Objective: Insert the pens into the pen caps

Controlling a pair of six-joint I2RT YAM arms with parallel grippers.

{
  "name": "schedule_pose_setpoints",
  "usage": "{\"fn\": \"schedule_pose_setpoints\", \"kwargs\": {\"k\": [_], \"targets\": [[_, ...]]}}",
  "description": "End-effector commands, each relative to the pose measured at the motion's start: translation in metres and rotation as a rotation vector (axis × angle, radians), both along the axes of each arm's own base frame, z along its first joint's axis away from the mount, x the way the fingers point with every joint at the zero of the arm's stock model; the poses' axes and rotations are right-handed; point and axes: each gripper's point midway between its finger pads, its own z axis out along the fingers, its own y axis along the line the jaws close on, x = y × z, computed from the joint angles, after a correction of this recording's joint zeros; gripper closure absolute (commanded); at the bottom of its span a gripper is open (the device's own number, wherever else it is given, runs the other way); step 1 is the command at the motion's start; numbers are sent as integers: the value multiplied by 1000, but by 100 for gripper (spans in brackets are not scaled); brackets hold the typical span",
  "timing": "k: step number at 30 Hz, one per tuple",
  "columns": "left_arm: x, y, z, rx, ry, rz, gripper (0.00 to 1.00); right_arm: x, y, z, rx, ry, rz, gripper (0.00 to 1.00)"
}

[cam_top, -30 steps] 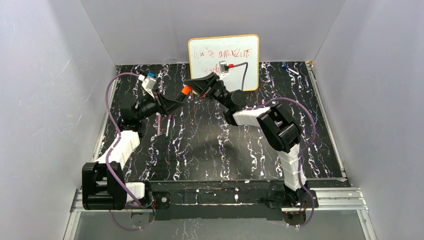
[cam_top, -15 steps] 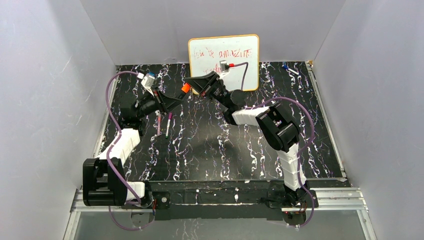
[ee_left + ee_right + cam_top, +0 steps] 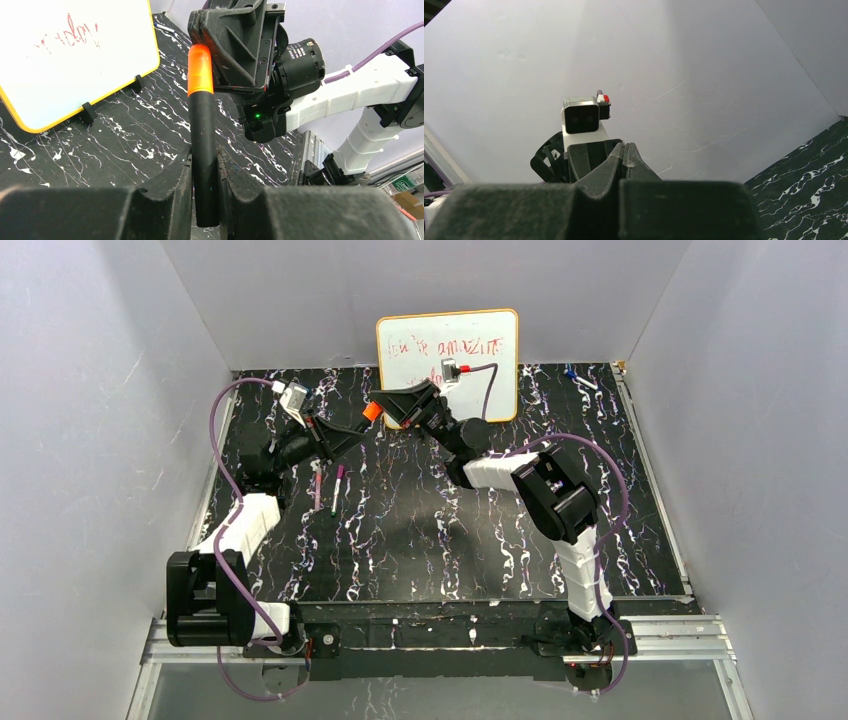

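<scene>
- Clamped by its barrel in the left pincer (image 3: 204, 167), lifted off the counter: thick black marker with orange end (image 3: 202, 125).
- Just beside that orange end: right pincer (image 3: 386, 406), clenched shut, nothing visible between its fingers.
- Lying side by side on the black marbled counter (image 3: 450, 540), under the left arm: slim pale pink-ended marker (image 3: 318, 488) and slim pale purple-ended marker (image 3: 338, 485).
- Propped at the far edge: yellow-framed whiteboard (image 3: 447, 355).

The black marker (image 3: 204, 150) is smooth plastic, its orange end slightly glossy. The jaws are matt, grainy black plastic. The table (image 3: 400, 560) has a marbled black top.
</scene>
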Motion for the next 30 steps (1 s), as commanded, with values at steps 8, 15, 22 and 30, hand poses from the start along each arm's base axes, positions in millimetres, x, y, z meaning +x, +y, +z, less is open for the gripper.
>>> {"fn": "schedule_pose_setpoints", "kwargs": {"k": [8,15,22,30], "targets": [[9,1,135,-100,-488,130,100,-212,60,-77,-145,-300,652,99],[10,2,137,-104,-491,133,100,-222,64,-78,-142,-301,677,99],[13,9,57,-8,-287,180,100,-155,26,-55,-115,-238,410,72],[13,19,-25,191,-61,235,100,-42,-76,-32,-121,-213,15,37]]}}
